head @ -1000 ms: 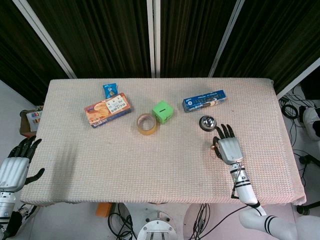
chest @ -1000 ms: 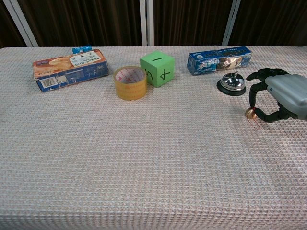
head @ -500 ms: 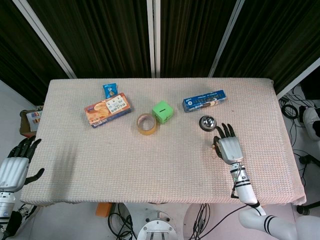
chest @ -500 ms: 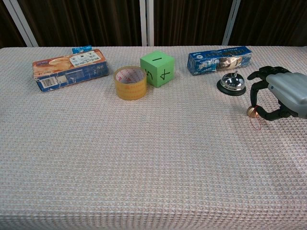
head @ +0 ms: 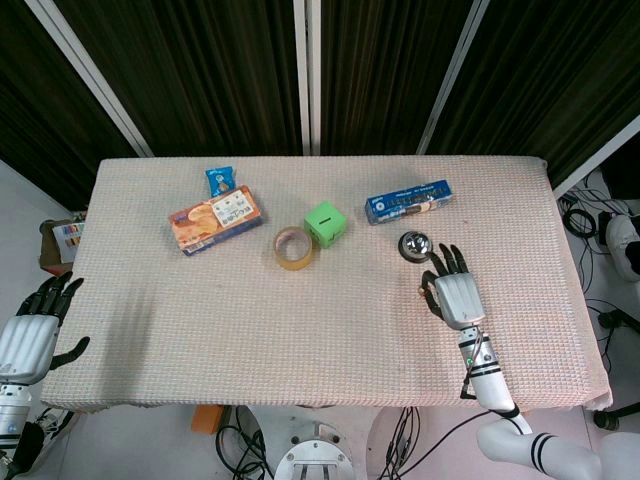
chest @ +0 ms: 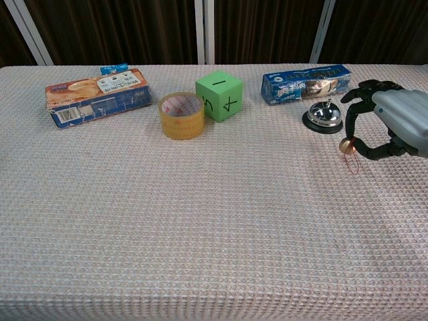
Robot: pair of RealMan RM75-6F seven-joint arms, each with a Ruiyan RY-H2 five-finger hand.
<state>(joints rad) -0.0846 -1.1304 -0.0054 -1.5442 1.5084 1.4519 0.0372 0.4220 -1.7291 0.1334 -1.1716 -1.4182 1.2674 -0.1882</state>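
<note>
- Gold, the small round bell with a red loop (chest: 346,145) is pinched in the right hand's (chest: 391,127) fingers (chest: 352,119), just beside the chrome desk bell (chest: 324,116).
- Left hand (head: 28,332) hangs off the counter (head: 300,330), fingers apart, holding nothing.

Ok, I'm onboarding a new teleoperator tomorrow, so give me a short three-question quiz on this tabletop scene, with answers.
1. True or false: the right hand pinches a small gold bell in its fingers.
2. Which thing lies nearest that hand? A) tape roll B) silver call bell C) orange box
3. Fill in: the green cube stands directly beside the ____.

Key: 1 true. 2 B. 3 tape roll.
</note>
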